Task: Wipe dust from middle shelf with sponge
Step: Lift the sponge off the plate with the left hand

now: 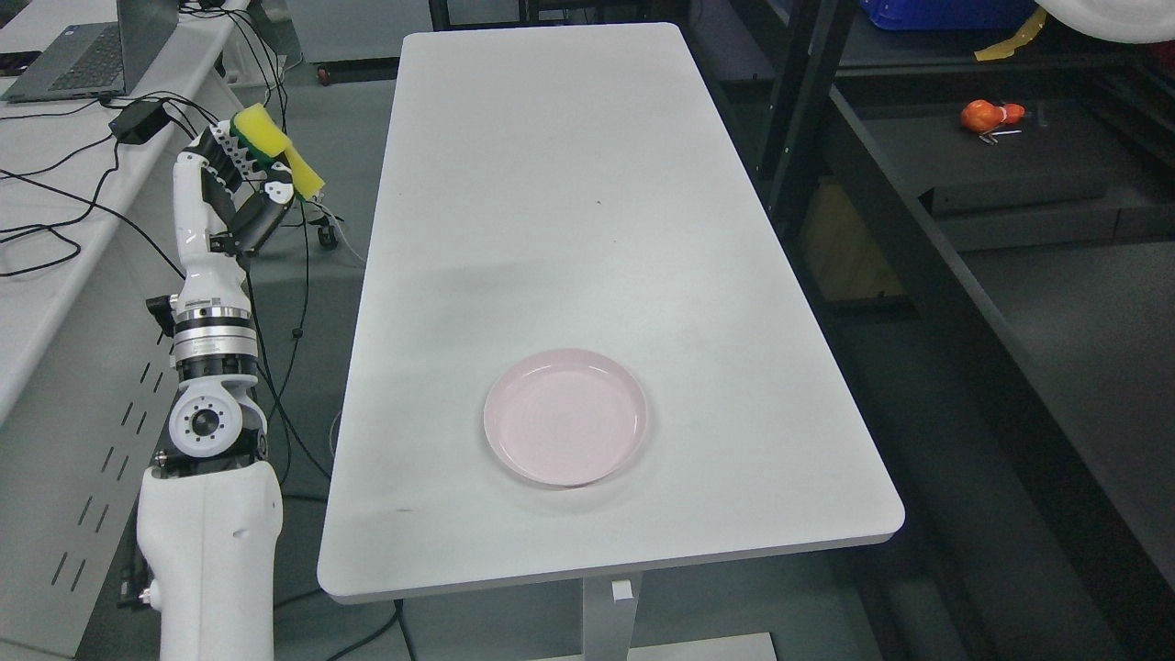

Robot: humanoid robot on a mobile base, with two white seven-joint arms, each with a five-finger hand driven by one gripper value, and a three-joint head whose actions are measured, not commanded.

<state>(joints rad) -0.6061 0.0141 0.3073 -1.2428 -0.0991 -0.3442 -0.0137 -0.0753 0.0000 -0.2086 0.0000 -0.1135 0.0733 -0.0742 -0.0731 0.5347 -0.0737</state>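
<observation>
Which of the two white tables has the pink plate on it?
The central white table carries the pink plate; the left desk holds a laptop and cables.

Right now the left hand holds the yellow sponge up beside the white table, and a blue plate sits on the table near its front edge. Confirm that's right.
Not quite: the plate is pale pink, not blue, as the head view shows. The rest stands: the left hand holds the yellow sponge up beside the white table, and the plate sits on the table near its front edge.
</observation>
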